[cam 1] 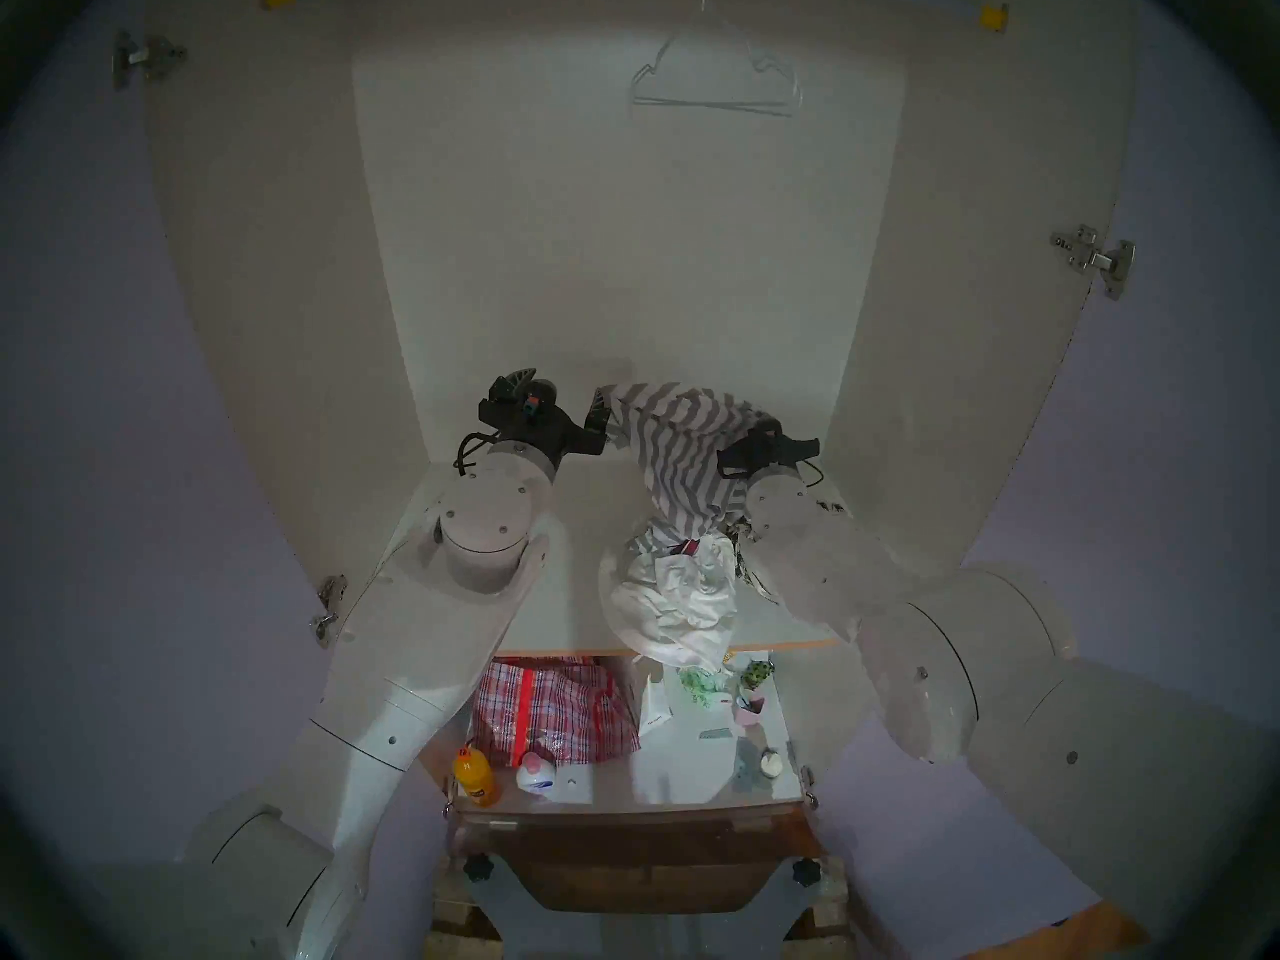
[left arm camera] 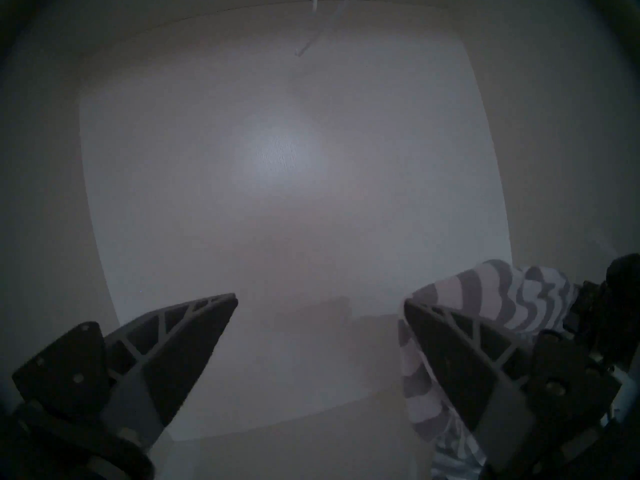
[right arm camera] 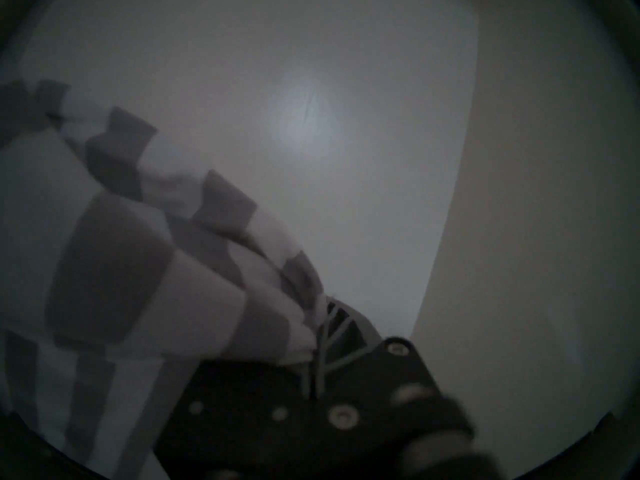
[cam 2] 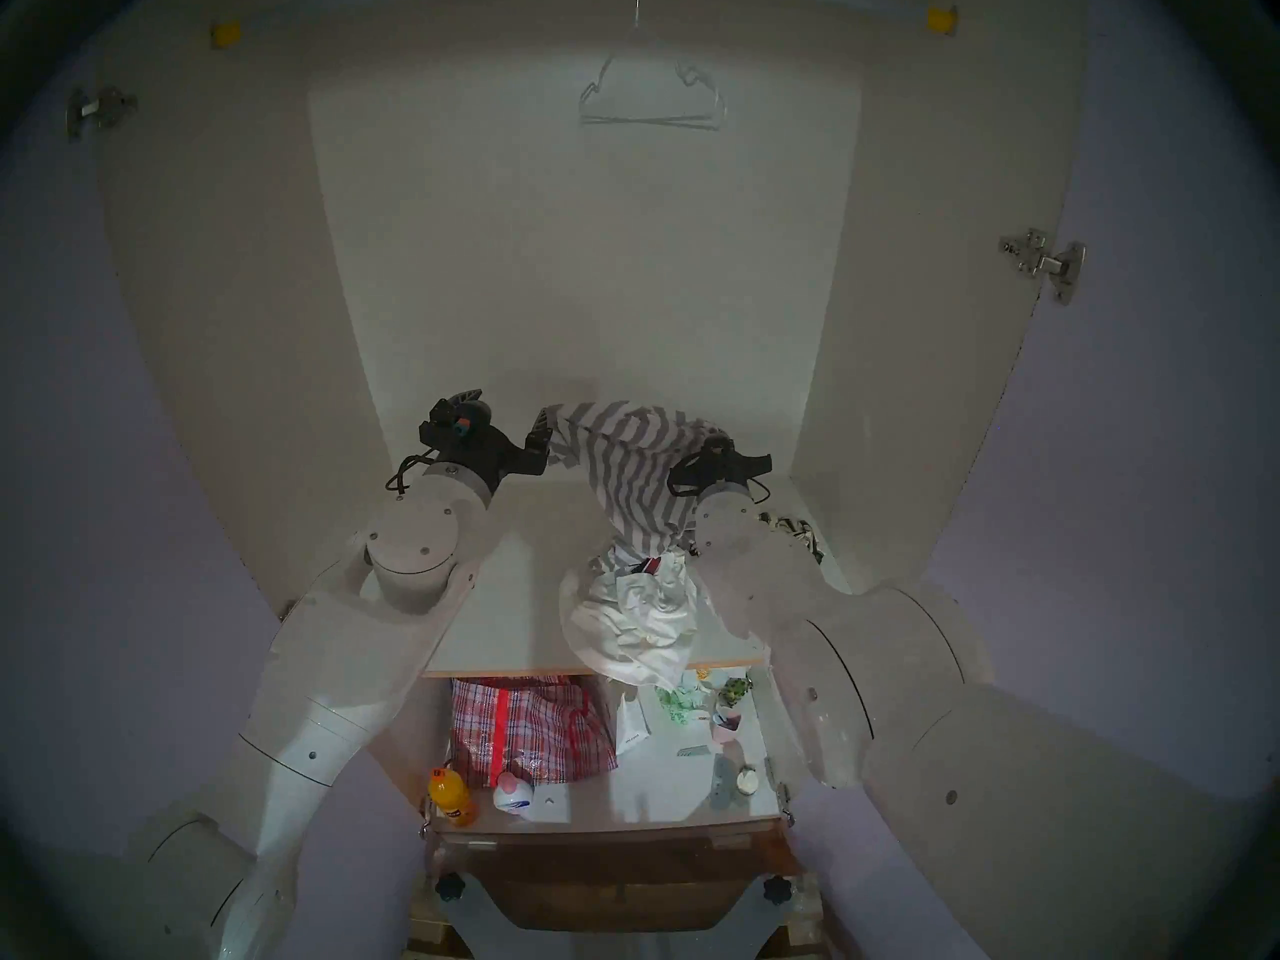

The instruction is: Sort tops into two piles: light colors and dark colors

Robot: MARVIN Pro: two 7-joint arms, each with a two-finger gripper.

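Item: tops for sorting, on the wardrobe shelf (cam 1: 554,612).

White top with red print (cam 1: 692,591): lying crumpled at the shelf's front edge, part of it hanging over the lip. Looking thin, smooth and light; likely slipping from a shallow pinch, so a thick bunched fold near its middle is looking like the safer hold. It is touching the hanging end of the striped top, so the two may be dragging on each other.

Cream top with black stripes (cam 2: 796,532): showing only in part beside the right arm, toward the shelf's right side. Appears knitted; probably gripping well.

Grey-and-white striped top (cam 1: 682,446): being held up at the back of the shelf, its lower end trailing down onto the white one. Soft, limp, draping freely; best taken at a gathered edge.

Right gripper (right arm camera: 320,327): cloth is bunching right at its fingers, and they are pinching together on it.

Left gripper (left arm camera: 320,301): fingers spread wide, nothing between them; the right-hand finger (left arm camera: 460,351) is sitting against the striped cloth's edge.
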